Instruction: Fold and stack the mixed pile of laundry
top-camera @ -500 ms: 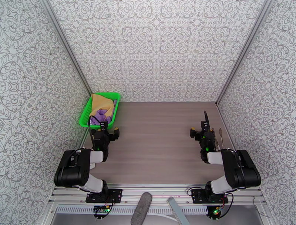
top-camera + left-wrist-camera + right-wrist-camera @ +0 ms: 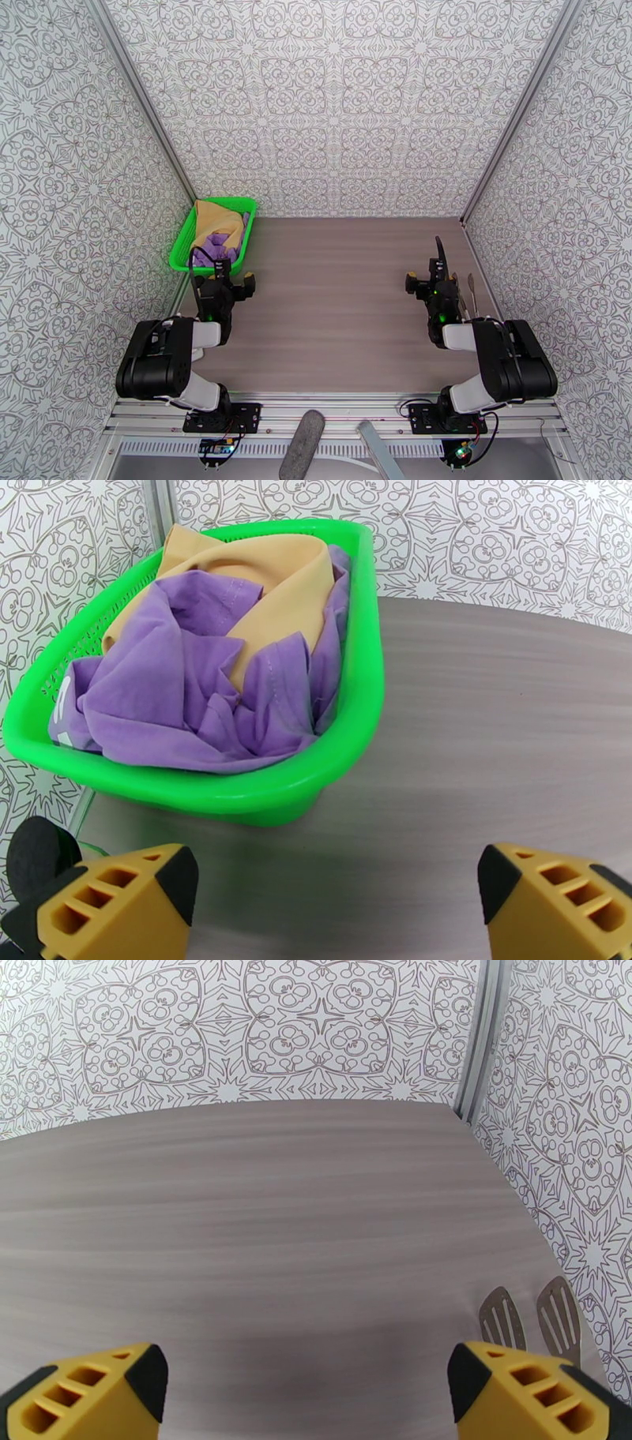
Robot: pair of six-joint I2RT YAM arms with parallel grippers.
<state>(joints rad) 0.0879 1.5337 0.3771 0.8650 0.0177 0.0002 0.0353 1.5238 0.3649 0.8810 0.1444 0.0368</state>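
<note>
Your purple T-shirt (image 2: pixel 182 693) and tan garment (image 2: pixel 276 598) lie crumpled in the green basket (image 2: pixel 237 796), just ahead of your left fingers (image 2: pixel 118 898), spread wide, empty. Your right fingers (image 2: pixel 87 1390), equally wide, sit well apart near two spatulas (image 2: pixel 529 1323).

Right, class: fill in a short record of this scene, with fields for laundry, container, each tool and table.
laundry: purple T-shirt and mustard-tan garment, crumpled together, unfolded
container: green mesh basket, far left corner of the table, holding both garments
left tool: open, holding nothing, facing the basket
right tool: open, holding nothing, over bare table
table: wood-grain; two slotted metal spatulas by the right wall
</note>
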